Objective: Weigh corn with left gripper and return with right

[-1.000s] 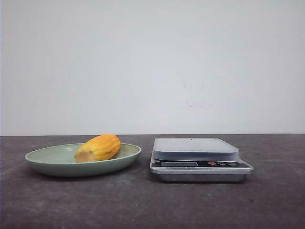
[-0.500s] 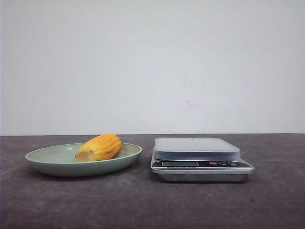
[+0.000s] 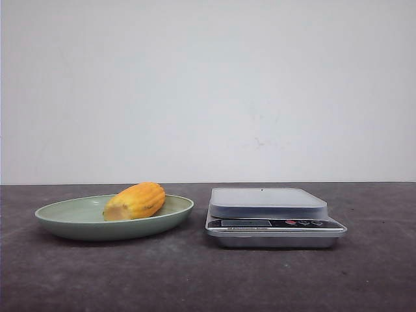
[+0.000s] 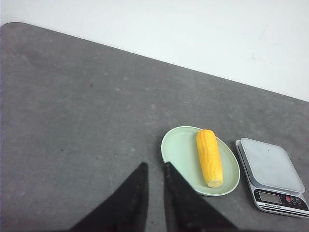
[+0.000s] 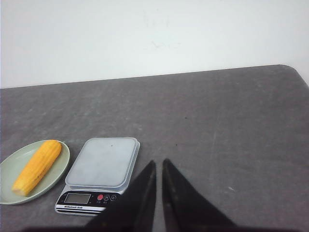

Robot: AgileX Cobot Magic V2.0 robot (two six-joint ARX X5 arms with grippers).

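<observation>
The corn [image 3: 134,201], a short yellow-orange cob with a pale cut end, lies in a shallow pale green plate [image 3: 65,218] on the left of the dark table. It also shows in the left wrist view [image 4: 209,157] and the right wrist view [image 5: 37,166]. My left gripper [image 4: 155,165] hangs high above the bare table beside the plate [image 4: 176,145], its black fingers a narrow gap apart and empty. My right gripper [image 5: 159,162] hangs above the table beside the scale [image 5: 101,162], fingers nearly together and empty. Neither gripper shows in the front view.
A silver digital kitchen scale [image 3: 266,201] with a bare platform stands just right of the plate; it also shows in the left wrist view [image 4: 270,166]. A plain white wall runs behind the table's far edge.
</observation>
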